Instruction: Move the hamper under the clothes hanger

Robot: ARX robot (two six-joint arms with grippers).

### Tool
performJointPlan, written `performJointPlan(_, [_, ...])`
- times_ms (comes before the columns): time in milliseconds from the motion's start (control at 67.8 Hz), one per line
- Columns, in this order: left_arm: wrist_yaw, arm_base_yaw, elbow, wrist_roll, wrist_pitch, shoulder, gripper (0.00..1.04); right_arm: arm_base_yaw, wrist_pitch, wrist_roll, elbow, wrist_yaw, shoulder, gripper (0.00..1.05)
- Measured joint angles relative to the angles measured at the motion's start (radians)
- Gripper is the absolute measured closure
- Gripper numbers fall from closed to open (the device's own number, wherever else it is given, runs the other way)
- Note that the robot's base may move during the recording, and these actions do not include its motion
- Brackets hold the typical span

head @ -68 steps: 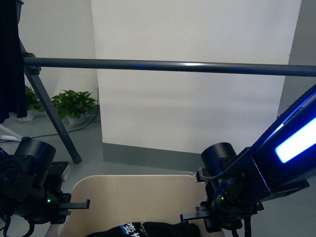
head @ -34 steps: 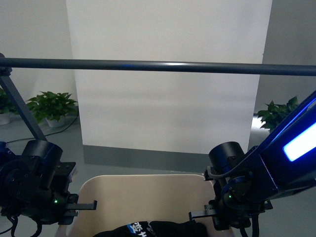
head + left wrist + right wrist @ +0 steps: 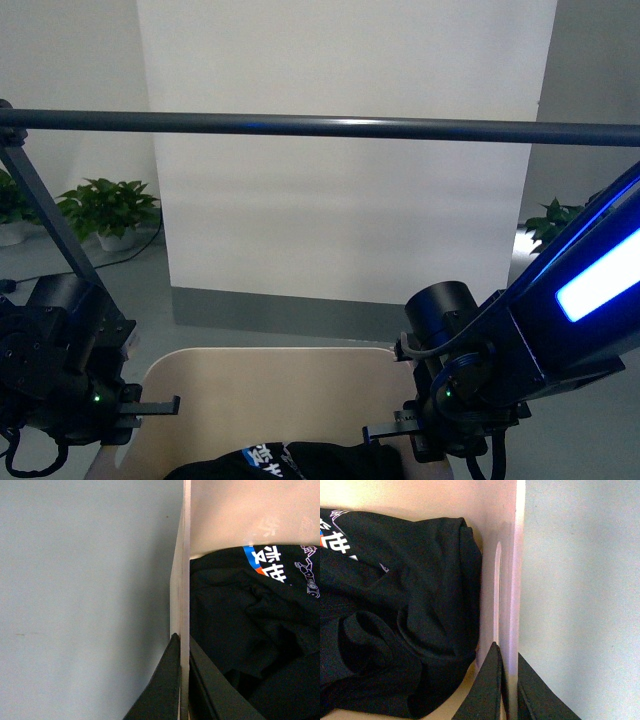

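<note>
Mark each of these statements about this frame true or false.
1. The left hand and the right hand each grip a wall of the hamper. True.
2. The hamper is empty. False: a black garment with printed lettering lies in it.
3. In the front view, the rack crosses above the hamper. True.
4. Clothes hang on the rack. False: the stretch in view is bare.
5. A plant stands on the floor beyond the rack. True.
</note>
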Motion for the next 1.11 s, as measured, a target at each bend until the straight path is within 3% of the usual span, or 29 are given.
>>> performJointPlan(325, [-0.003,-0.005,0.001,-0.002,-0.003,0.0,1.01,-0.005,0.002,0.003,0.0,-0.002,0.0,1.02])
performJointPlan(398, [-0.075,-0.009,0.035,-0.072,-0.121,0.0,1.01,-0.013,0.019,0.087,-0.006,-0.131,0.0,1.02])
performJointPlan(487, [-0.088,-0.007,0.051,-0.106,-0.164,0.0,1.01,-0.021,0.014,0.139,-0.006,-0.177,0.0,1.02])
performJointPlan(1107, [-0.075,-0.061,0.3,-0.096,-0.255,0.18,1.01,-0.046,-0.021,0.195,0.026,-0.097,0.076,1.02])
